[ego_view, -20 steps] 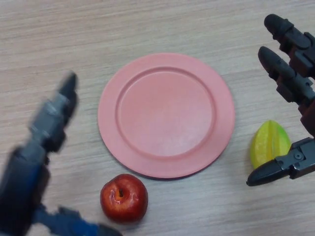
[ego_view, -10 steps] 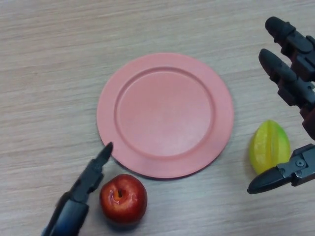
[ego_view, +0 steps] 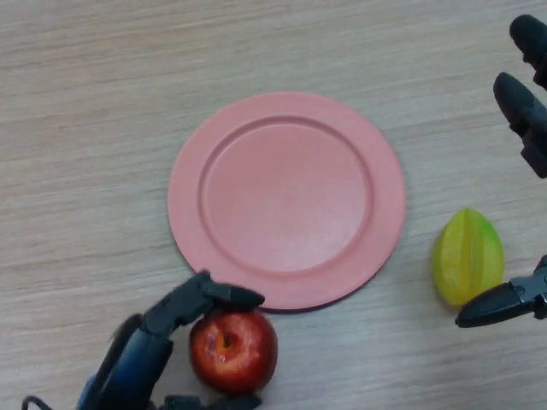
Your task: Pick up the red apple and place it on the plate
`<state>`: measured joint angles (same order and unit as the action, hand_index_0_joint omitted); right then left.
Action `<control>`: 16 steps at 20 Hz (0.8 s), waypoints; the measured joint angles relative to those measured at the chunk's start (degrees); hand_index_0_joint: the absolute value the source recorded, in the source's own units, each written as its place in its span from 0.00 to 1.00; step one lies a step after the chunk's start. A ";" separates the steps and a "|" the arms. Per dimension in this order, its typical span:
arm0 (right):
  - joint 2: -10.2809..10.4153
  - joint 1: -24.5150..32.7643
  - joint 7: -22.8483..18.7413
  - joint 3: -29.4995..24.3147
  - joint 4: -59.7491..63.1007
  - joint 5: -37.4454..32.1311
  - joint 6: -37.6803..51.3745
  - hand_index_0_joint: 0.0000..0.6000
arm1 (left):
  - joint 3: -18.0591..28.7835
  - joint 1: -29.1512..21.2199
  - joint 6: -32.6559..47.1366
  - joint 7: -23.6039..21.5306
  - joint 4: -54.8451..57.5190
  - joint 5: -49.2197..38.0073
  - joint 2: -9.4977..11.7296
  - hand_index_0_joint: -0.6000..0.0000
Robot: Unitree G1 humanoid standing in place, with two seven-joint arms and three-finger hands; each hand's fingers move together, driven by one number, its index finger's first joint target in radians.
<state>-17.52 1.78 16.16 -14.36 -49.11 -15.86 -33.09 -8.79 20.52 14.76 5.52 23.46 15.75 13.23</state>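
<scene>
Head view: we see the red apple (ego_view: 233,349) resting on the wooden table (ego_view: 85,128) at the lower left, just below the near rim of the pink plate (ego_view: 286,200), so close that the two seem to touch, and the apple is plainly not on the plate. Our left hand (ego_view: 162,329) comes up from the bottom left corner and wraps around the apple: its fingers (ego_view: 218,296) curl over the top of the fruit on the plate side, while a dark part of the hand, likely the thumb, shows under the apple at the bottom edge, so we read the hand as closed around the apple. The apple's stem hollow faces up toward us, beside the curled fingers. The plate lies flat in the middle of the table with nothing on it. To its right, well apart from the apple, a yellow-green starfruit (ego_view: 467,256) lies on the table. Our right hand (ego_view: 523,102) shows at the right edge, its fingers straight and spread, the thumb pointing left just below the starfruit without touching it, holding nothing.
</scene>
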 measured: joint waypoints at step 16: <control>0.00 -0.47 -1.00 -1.12 -3.36 -0.04 -0.37 0.00 | -2.62 -29.51 -14.60 -1.36 -22.09 -3.31 -2.81 0.75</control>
<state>-17.52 1.30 15.16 -15.47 -52.47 -15.90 -33.46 -11.41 -8.99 0.17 4.16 1.37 12.44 10.42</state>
